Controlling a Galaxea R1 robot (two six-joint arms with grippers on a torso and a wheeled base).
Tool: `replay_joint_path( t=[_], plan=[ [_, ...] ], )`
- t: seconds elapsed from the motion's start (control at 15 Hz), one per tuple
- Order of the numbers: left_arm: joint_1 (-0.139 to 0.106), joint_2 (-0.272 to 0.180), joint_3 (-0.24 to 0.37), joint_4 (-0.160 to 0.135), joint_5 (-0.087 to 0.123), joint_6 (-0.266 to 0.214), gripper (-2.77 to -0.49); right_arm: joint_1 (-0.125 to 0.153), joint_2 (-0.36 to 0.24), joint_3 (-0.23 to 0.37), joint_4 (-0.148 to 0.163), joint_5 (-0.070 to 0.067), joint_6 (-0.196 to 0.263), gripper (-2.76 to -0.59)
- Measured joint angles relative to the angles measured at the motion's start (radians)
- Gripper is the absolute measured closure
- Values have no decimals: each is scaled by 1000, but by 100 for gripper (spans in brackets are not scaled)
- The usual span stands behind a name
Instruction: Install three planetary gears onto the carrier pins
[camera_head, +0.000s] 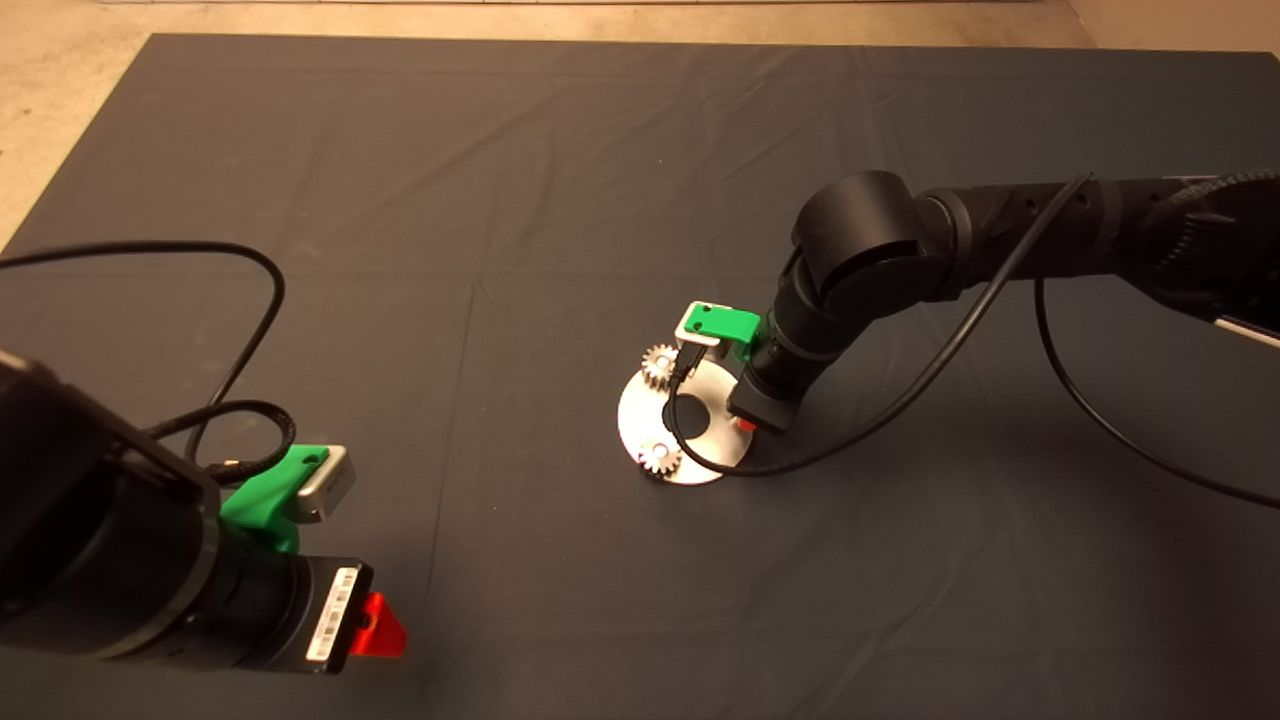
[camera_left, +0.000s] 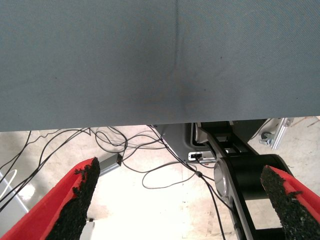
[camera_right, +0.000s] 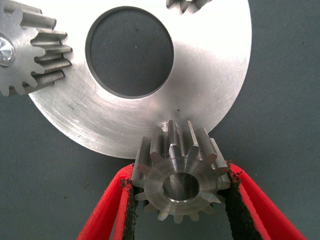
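Now, right gripper (camera_right: 180, 192) clamping gear (camera_right: 178, 172), above disc (camera_right: 210, 90)

Mat (camera_head: 500, 200): dark, creased, spread over the desk.
Floor (camera_left: 150, 210): pale, with loose cables (camera_left: 150, 170) beyond the mat's edge.

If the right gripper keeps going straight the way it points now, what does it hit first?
Most likely the silver disc: the right gripper, shut on the third gear, points at its near edge. The pin there is hidden, so depth is uncertain.
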Motion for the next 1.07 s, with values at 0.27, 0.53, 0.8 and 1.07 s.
replay_joint_path(
  t=[0.27,0.53,0.8,1.07],
  plan=[
    [0,0,0,0,0,0,-230,0,0,0,-1,0,2,-106],
    [0,0,0,0,0,0,-230,0,0,0,-1,1,5,-106],
    [0,0,0,0,0,0,-230,0,0,0,-1,1,7,-106],
    [0,0,0,0,0,0,-230,0,3,0,-2,0,9,-106]
  ],
)
